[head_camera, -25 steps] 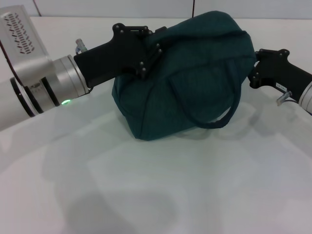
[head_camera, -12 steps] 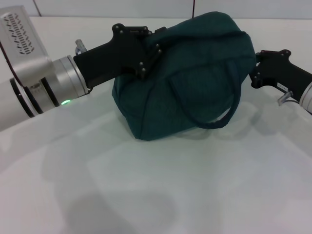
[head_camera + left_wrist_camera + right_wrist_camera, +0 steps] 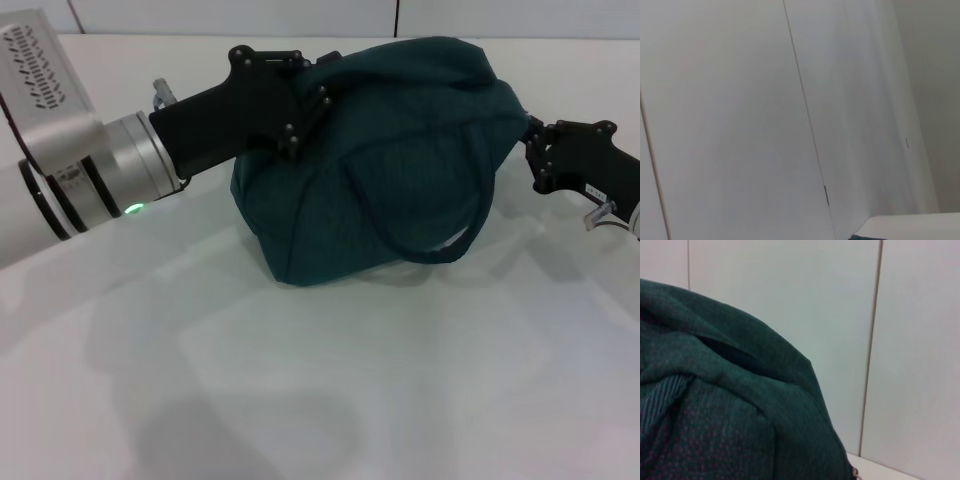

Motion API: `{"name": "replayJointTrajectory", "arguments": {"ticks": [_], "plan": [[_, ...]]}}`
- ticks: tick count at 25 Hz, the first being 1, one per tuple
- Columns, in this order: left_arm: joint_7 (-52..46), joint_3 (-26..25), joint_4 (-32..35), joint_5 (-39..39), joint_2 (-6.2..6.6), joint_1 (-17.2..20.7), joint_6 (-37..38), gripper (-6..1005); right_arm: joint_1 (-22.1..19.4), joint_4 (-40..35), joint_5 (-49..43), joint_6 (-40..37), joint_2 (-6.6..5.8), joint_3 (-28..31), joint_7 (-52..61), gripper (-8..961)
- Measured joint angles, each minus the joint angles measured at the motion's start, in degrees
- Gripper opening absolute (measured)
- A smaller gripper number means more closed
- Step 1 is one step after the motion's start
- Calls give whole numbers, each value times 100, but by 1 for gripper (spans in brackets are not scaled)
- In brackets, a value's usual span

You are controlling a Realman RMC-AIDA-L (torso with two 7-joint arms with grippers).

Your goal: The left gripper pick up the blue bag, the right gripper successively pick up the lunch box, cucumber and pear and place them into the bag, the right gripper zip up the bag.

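The blue bag (image 3: 370, 170) stands on the white table in the middle of the head view, bulging, with one loop handle hanging down its front. My left gripper (image 3: 312, 88) is shut on the fabric at the bag's upper left edge and holds it up. My right gripper (image 3: 530, 140) is at the bag's right end, shut on the zipper end, and the bag's top is drawn toward it. The right wrist view shows the bag's fabric (image 3: 730, 405) close up, with a small silver zipper pull (image 3: 855, 472) at the picture's edge. The lunch box, cucumber and pear are out of view.
The white table (image 3: 330, 380) stretches in front of the bag. A white panelled wall (image 3: 790, 100) stands behind the table. My left arm's silver-and-white body (image 3: 70, 170) fills the left side of the head view.
My right gripper has moved right and slightly down along the bag's right end. The bag's top has flattened and stretched to the right. The left gripper has stayed put.
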Motion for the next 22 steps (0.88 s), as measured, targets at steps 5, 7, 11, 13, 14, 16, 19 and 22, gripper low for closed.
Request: {"name": "replayJointTrajectory", "arguments": {"ticks": [5, 7, 11, 13, 14, 16, 19, 22], "plan": [[279, 24, -70, -23, -61, 36, 10, 163, -35, -55, 1, -117, 0, -33, 32, 29], [510, 26, -196, -125, -73, 38, 50, 166, -82, -56, 1, -332, -1, -17, 19, 31], [840, 30, -550, -660, -77, 45, 266, 172, -236, -79, 298, -716, -13, 17, 15, 34], [996, 30, -771, -1072, -72, 65, 434, 175, -298, -81, 547, -827, -24, 17, 6, 64], [1050, 29, -836, -1214, -71, 84, 491, 177, -307, -80, 555, -859, -29, 17, 6, 93], [1214, 27, -976, -1574, -70, 164, 635, 180, -340, -74, 570, -1012, -40, 17, 4, 151], [1283, 20, -1029, -1986, -63, 304, 780, 261, -425, -86, 574, -1312, -44, 59, 2, 256], [1241, 20, -1038, -2216, -44, 439, 1107, 458, -546, -91, 577, -1815, -54, 178, 6, 399]]}}
